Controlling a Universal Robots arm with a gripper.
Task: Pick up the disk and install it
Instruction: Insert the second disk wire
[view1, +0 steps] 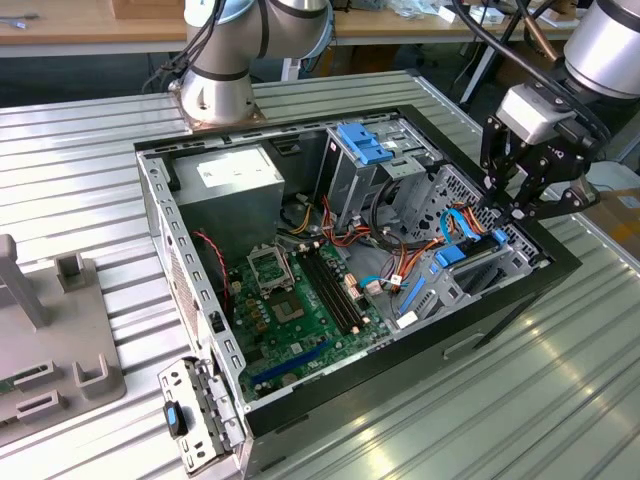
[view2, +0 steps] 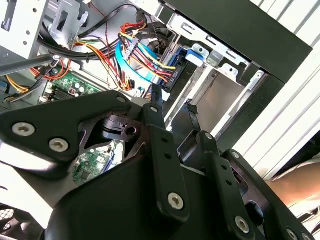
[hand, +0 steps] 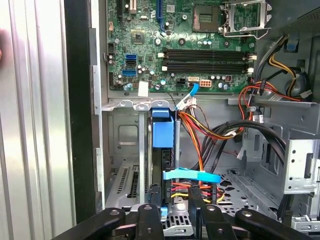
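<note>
The disk (view1: 462, 252) stands on edge in a slot of the drive cage at the corner of the open computer case (view1: 300, 400) on the exterior view's right. Its grey body is framed by a bright blue carrier. The first wrist view looks down on the disk (hand: 163, 134) edge-on, with a blue cable across it near the fingertips. In the second wrist view the disk (view2: 192, 55) lies just beyond the fingers. My gripper (view1: 515, 207) hovers right above that corner, open, its black fingers (hand: 153, 200) apart and holding nothing. My gripper (view2: 173, 100) shows a bare gap between the tips.
Inside the case lie the green motherboard (view1: 290, 290), bundles of coloured cables (hand: 215, 132) beside the disk, the grey power supply (view1: 235, 180) and an upright bay with a blue latch (view1: 365, 145). A grey fixture (view1: 50, 330) sits at the left. The arm's base (view1: 215, 90) stands behind the case.
</note>
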